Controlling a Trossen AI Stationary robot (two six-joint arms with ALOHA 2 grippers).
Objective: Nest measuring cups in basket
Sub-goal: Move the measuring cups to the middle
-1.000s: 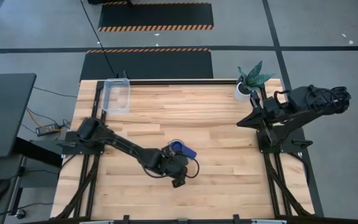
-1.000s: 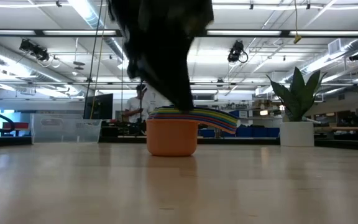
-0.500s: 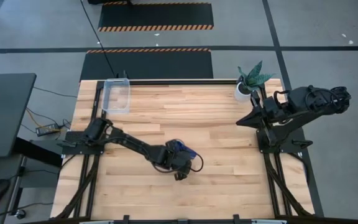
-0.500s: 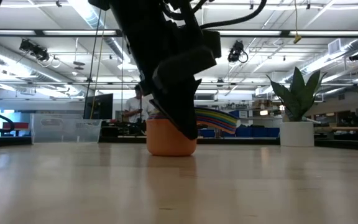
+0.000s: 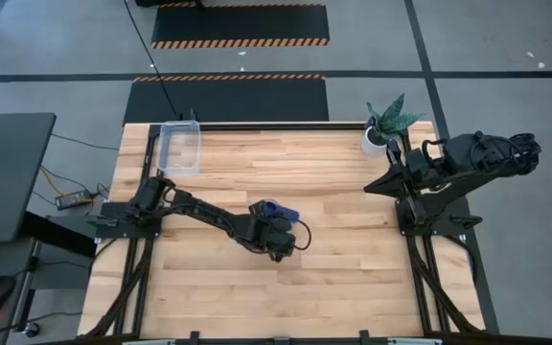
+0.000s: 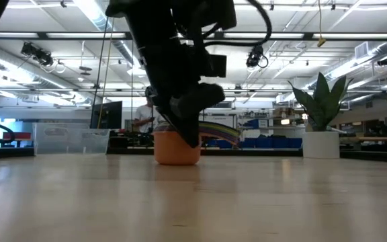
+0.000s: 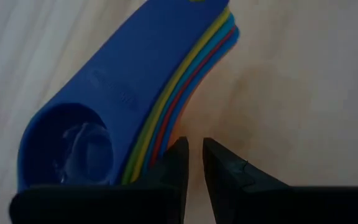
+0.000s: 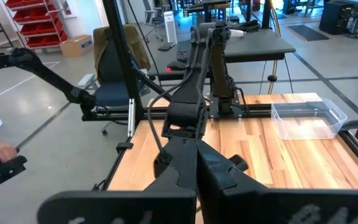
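The measuring cups [image 5: 271, 211] stand nested in one stack at the table's middle. The smallest blue cup [image 7: 73, 146] is on top and the orange cup [image 6: 175, 149] rests on the table by its bottom. Their flat handles [image 7: 179, 56] fan out together toward the table's right. My left gripper [image 7: 194, 155] is slightly open, low at the stack's near side [image 5: 278, 228]. The clear basket [image 5: 180, 146] stands at the far left corner. My right gripper [image 8: 196, 163] is shut, parked at the right edge, touching nothing. My left gripper touches the stack with the outer side of one finger [image 7: 178, 155], at the handles' underside where they join the bowls [image 7: 165, 142]. The fingers come from the table's left side, slanting down. The stack stands upright on the table.
A white pot with a green plant [image 5: 379, 134] stands at the far right corner. The basket also shows in the low view [image 6: 69, 140] and the right wrist view [image 8: 306, 118]. Bare wood lies between the stack and the basket.
My left gripper has gone toward the table's far edge and a little left, low over the wood. The nested stack has slid ahead of it toward the far edge, staying upright.
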